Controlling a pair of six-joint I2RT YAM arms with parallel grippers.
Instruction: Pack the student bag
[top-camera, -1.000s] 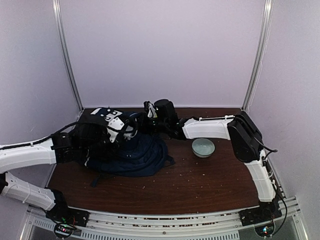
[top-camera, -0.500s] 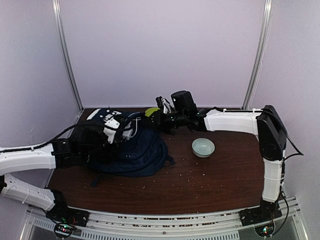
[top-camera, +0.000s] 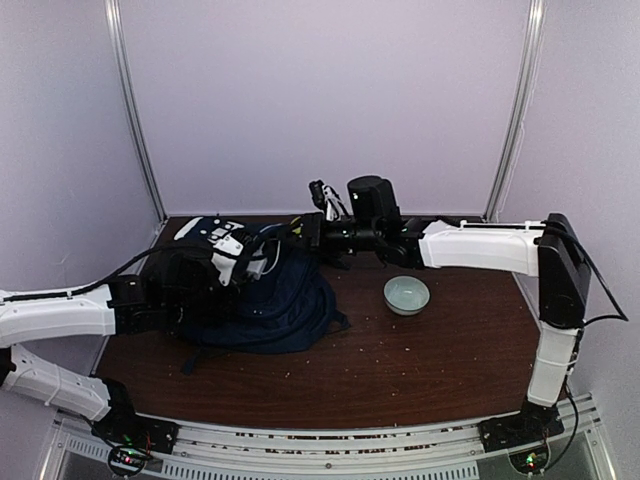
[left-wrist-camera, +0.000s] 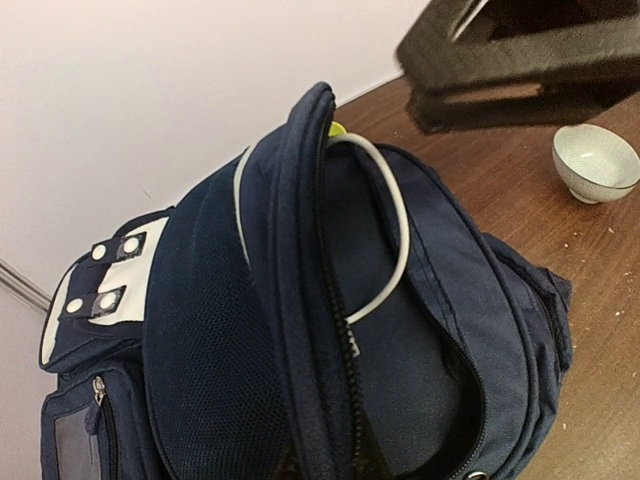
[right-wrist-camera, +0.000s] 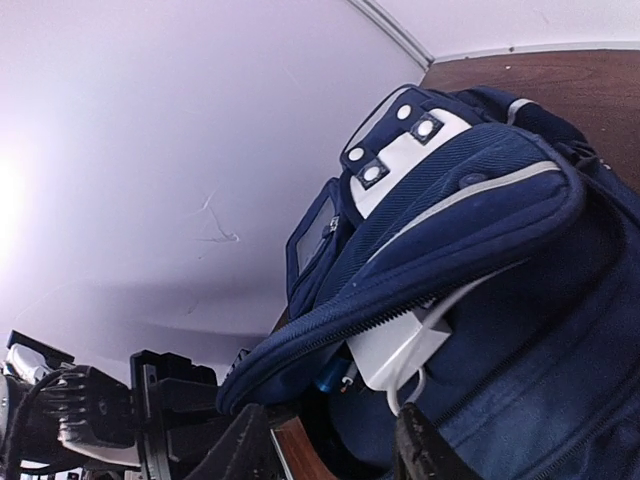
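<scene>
Left jaws pinch the rim of the student bag (top-camera: 285, 305) on the tabletop (top-camera: 420, 360); right jaws hang spread at its one o'clock, bowl (top-camera: 407, 294) at three.

Note the bowl (top-camera: 407, 295): pale greenish-white, upright, mouth up, standing right of centre on the table (top-camera: 420, 375). From the left wrist view you can see its narrow foot and plain rim.

Table is dark brown wood grain. Pale specks (top-camera: 395, 352) lie scattered over it, thicker toward the near edge.

Behind, you have plain lilac wall panels (top-camera: 320, 100) on three sides, with two slim metal posts (top-camera: 135, 120) at the back corners.

A slotted metal rail (top-camera: 330, 447) runs along the near edge.
</scene>
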